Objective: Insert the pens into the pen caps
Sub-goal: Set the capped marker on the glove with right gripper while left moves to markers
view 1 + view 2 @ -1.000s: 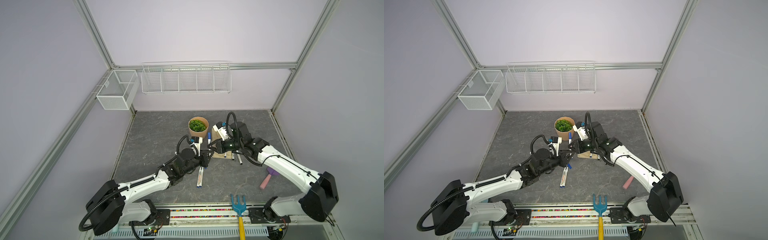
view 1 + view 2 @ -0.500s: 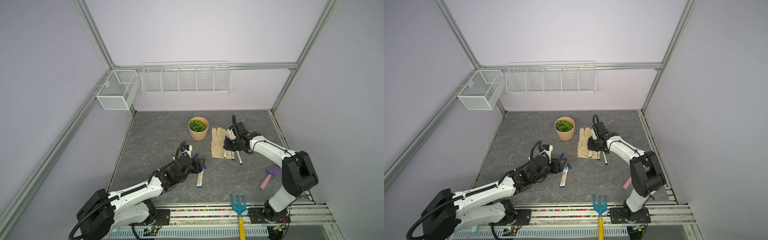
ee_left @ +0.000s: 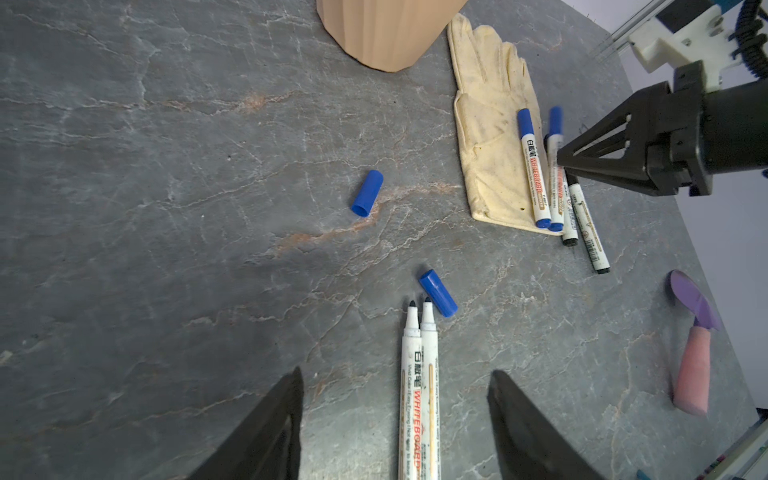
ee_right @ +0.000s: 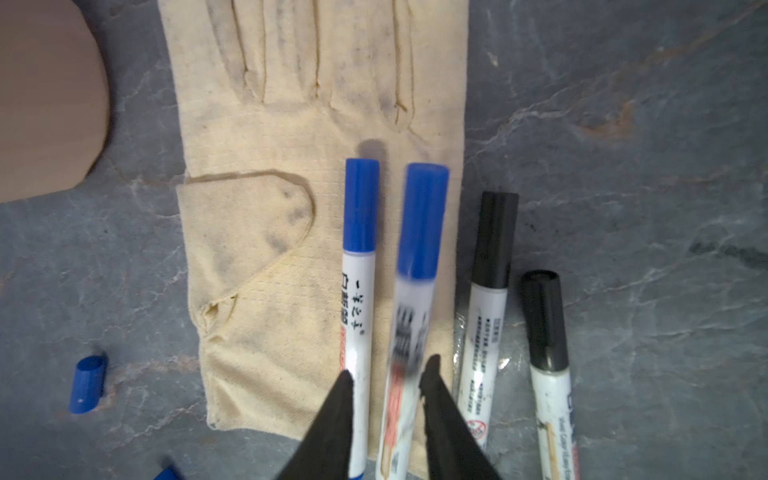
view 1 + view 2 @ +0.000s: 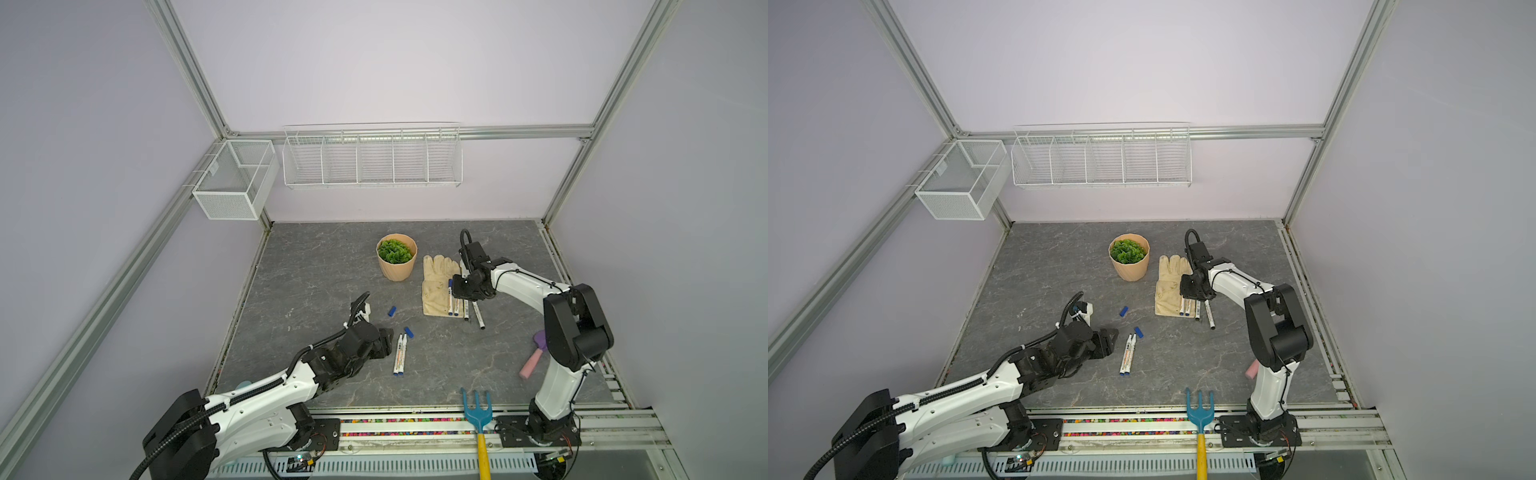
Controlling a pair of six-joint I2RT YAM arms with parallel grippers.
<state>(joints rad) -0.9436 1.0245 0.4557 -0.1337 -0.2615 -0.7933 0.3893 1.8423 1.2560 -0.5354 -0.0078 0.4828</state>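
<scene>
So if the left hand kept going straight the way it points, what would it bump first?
Probably the two uncapped pens, lying side by side right ahead of the open left hand. A loose blue cap sits just beside their tips. How high the hand hovers above them is unclear.

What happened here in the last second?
Both arms pulled apart from the middle. The right gripper brought a blue-capped pen onto the glove and seems to be releasing it; the left gripper opened and drew back over two uncapped pens. The pot, loose caps and black-capped pens are unmoved.
</scene>
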